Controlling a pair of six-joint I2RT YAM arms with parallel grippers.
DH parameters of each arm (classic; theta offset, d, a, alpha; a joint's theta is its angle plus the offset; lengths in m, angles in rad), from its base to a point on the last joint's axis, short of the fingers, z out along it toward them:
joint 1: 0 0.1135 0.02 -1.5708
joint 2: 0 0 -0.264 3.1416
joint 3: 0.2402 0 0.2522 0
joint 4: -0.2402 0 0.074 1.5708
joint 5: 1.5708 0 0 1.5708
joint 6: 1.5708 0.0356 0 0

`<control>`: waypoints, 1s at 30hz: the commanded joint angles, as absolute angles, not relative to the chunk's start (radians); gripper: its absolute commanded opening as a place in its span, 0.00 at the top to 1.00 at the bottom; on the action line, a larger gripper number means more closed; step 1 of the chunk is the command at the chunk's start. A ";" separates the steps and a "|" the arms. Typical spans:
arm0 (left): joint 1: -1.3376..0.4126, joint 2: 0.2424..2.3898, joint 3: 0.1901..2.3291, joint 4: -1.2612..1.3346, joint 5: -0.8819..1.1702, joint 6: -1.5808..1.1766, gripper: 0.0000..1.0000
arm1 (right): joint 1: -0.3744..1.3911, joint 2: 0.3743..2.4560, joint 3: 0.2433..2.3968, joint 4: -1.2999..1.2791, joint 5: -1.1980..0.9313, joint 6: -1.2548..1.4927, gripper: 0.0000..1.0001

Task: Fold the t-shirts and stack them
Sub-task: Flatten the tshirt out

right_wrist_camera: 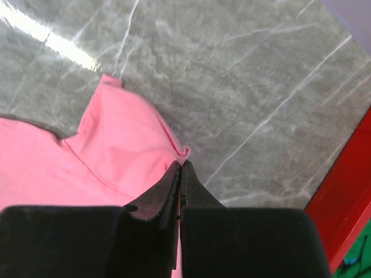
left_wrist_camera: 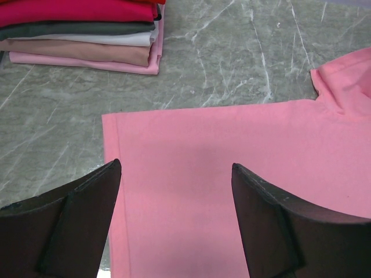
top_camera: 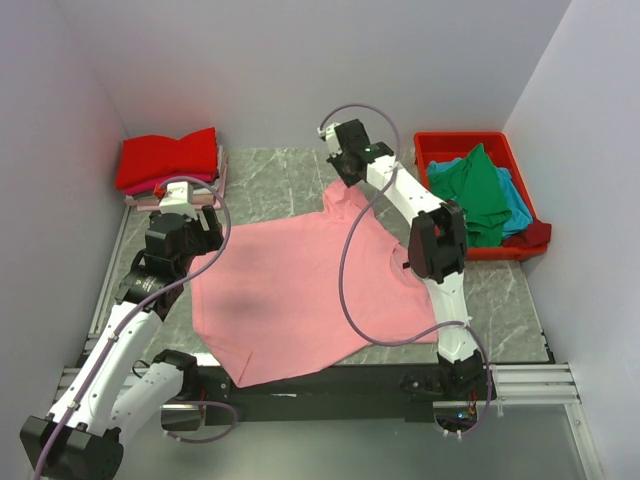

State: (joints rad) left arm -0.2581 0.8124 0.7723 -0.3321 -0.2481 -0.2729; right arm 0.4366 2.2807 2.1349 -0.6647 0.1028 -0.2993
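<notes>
A light pink t-shirt [top_camera: 300, 290] lies spread flat on the grey marble table. My right gripper [top_camera: 350, 172] is shut on its far sleeve edge [right_wrist_camera: 184, 154] and holds that part a little up; the sleeve [right_wrist_camera: 122, 145] bunches beside the jaws. My left gripper [left_wrist_camera: 174, 171] is open and empty, hovering over the shirt's far left corner [left_wrist_camera: 110, 119]; it also shows in the top view [top_camera: 195, 228]. A stack of folded shirts [top_camera: 170, 165], red on top, stands at the far left and shows in the left wrist view [left_wrist_camera: 81, 32].
A red plastic bin [top_camera: 440, 145] at the far right holds crumpled green [top_camera: 470, 190], teal-blue [top_camera: 517, 208] and maroon [top_camera: 538, 234] shirts; its wall shows in the right wrist view [right_wrist_camera: 348, 191]. Grey walls close in on three sides. Bare marble [top_camera: 270, 175] lies between the stack and my right gripper.
</notes>
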 commanded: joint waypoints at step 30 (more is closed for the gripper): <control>0.347 1.692 1.049 -0.181 0.469 -0.417 0.53 | 0.362 2.295 2.171 -0.598 0.006 -0.324 1.00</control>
State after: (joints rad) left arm 0.3550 1.6398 0.9577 -0.2173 0.3603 -0.4629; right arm 0.3618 2.2940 2.1265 -0.5991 0.0566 -0.3466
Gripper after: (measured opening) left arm 0.485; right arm 0.009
